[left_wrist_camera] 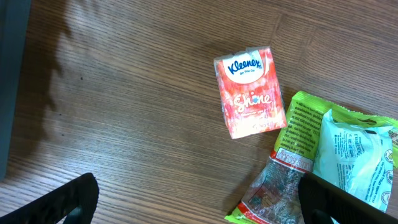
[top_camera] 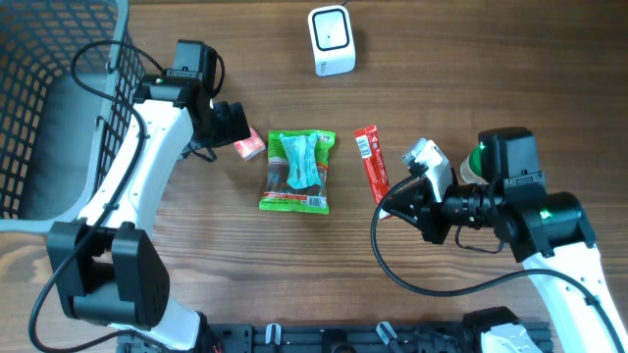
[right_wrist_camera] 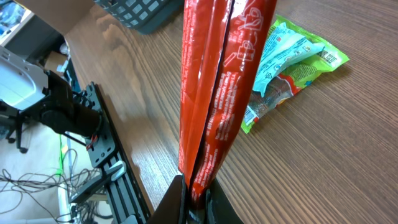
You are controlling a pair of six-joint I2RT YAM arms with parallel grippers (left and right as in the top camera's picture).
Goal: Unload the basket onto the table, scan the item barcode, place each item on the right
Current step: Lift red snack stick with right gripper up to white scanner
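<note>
Your right gripper (right_wrist_camera: pixel 196 186) clamped on the red stick packet (right_wrist_camera: pixel 217 93), your left gripper (left_wrist_camera: pixel 199 202) spread wide beside the tissue pack (left_wrist_camera: pixel 250 92), scanner (top_camera: pixel 331 39) at the far edge

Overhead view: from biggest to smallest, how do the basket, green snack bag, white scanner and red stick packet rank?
basket
green snack bag
white scanner
red stick packet

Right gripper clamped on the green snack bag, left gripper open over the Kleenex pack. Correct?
No. The right wrist view shows the right gripper clamped on the red stick packet; the green snack bag lies free. The rest is right.
</note>
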